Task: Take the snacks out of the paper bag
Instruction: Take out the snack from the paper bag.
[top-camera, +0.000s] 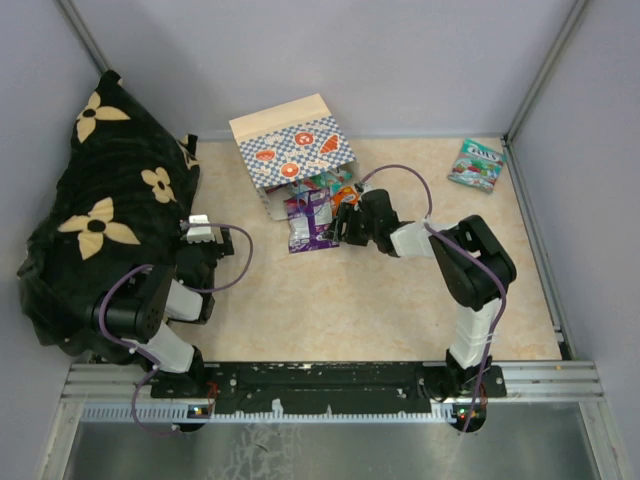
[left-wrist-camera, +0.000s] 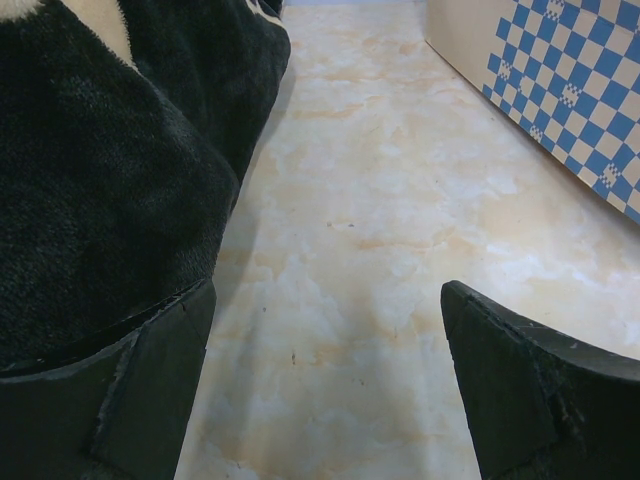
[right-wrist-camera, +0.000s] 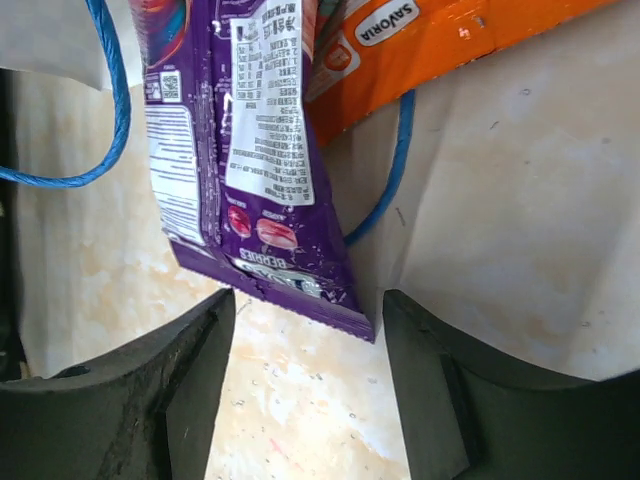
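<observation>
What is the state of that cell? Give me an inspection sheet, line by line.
Surface: table, marbled beige.
Job's things: paper bag lying on its side, mouth toward the arms; snacks spilling out, purple pouch foremost, orange pouch behind it; one teal pouch apart near the far right corner.
Clutter: black cloth with cream flowers heaped along the left side.
Claws: left claw open, nothing between the fingers; right claw open, the purple pouch's corner between its fingertips, unclamped.
Cables: purple cable looped along each arm; blue cord handles by the bag's mouth.
Surroundings: plain walls, metal rail at the near edge.
</observation>
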